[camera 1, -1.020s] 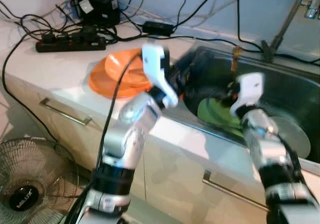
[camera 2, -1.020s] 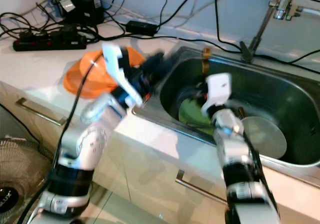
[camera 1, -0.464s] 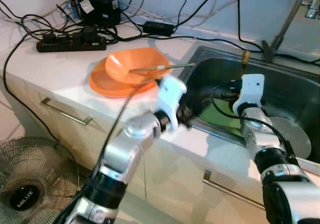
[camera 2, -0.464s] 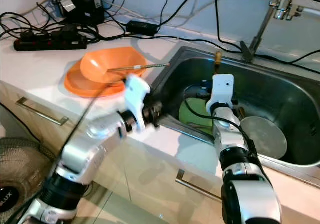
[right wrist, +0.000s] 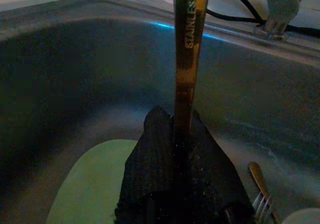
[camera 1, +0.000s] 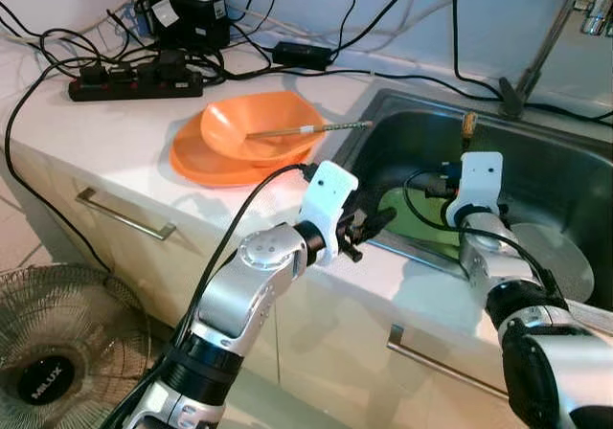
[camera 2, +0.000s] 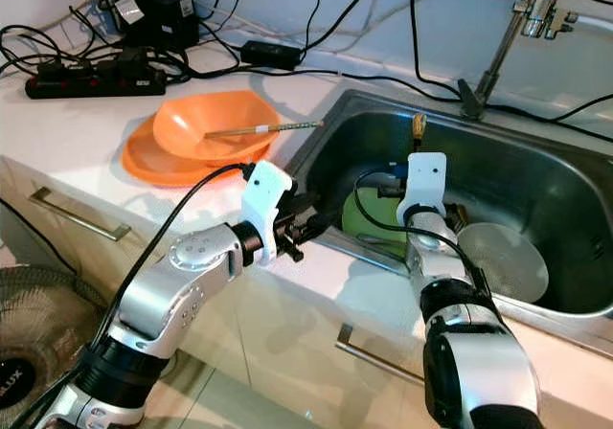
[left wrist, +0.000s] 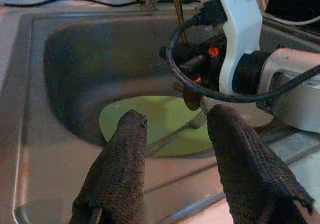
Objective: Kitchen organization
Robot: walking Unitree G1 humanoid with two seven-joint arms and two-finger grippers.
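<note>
**Right gripper holds a gold utensil in the sink**

The right gripper (right wrist: 182,184) is inside the steel sink (camera 2: 536,175), its black fingers pinched tight on the stem of a gold stainless utensil (right wrist: 187,49) that stands upright above them; its top end pokes up past the white wrist housing in the head view (camera 2: 419,123). Whether it is a spoon or a knife cannot be told. Below lie a green plate (left wrist: 165,124) with a fork (left wrist: 175,136) resting across it, and beside them a round steel plate (camera 2: 500,266).

The left gripper (left wrist: 175,154) hovers at the sink's near rim with its fingers spread apart and empty, aimed at the green plate.

On the counter, right beside the sink, an orange bowl (camera 1: 254,127) sits on an orange plate (camera 1: 206,166), with a chopstick-like stick (camera 1: 306,130) lying across the bowl.

The step in hand looks like clearing cutlery from the sink. The next move probably calls for carrying the utensil clear over the rim, keeping it upright so it does not slip, and setting it down on the counter
</note>
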